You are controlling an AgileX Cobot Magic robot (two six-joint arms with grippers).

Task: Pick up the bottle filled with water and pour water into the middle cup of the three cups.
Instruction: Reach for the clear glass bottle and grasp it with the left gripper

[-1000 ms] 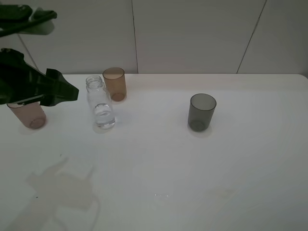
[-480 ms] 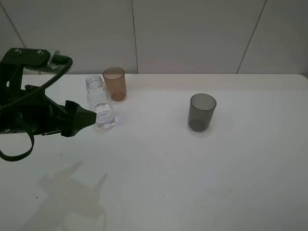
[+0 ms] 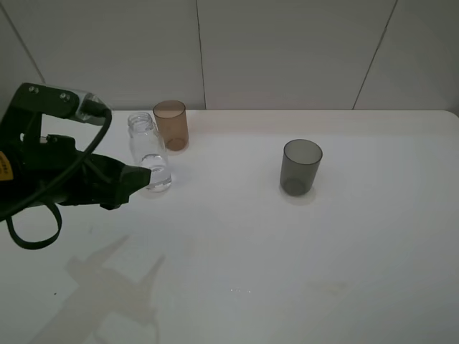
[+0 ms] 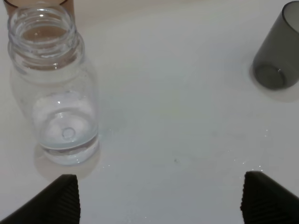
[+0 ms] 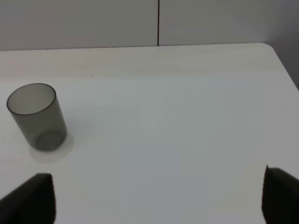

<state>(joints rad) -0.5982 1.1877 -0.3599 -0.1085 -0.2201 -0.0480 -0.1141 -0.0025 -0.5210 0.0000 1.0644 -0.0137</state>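
The clear uncapped bottle (image 3: 149,154) stands upright on the white table with some water in its base. It also shows in the left wrist view (image 4: 53,93). The amber-brown middle cup (image 3: 171,125) stands just behind it; its lower part shows in the left wrist view (image 4: 37,3). The dark grey cup (image 3: 301,167) stands to the right and shows in both wrist views (image 4: 275,51) (image 5: 36,116). The pinkish cup is hidden behind my left arm. My left gripper (image 3: 136,178) is open and empty, low, just left and in front of the bottle (image 4: 161,200). My right gripper (image 5: 156,200) is open and empty.
The white table (image 3: 287,251) ends at a tiled wall (image 3: 287,50) behind the cups. The table's right corner (image 5: 268,46) shows in the right wrist view. My left arm's shadow (image 3: 107,287) lies on the table's front left.
My left arm has swung down and rightward from the pinkish cup to the bottle, and now covers that cup. Bottle and cups have not moved.
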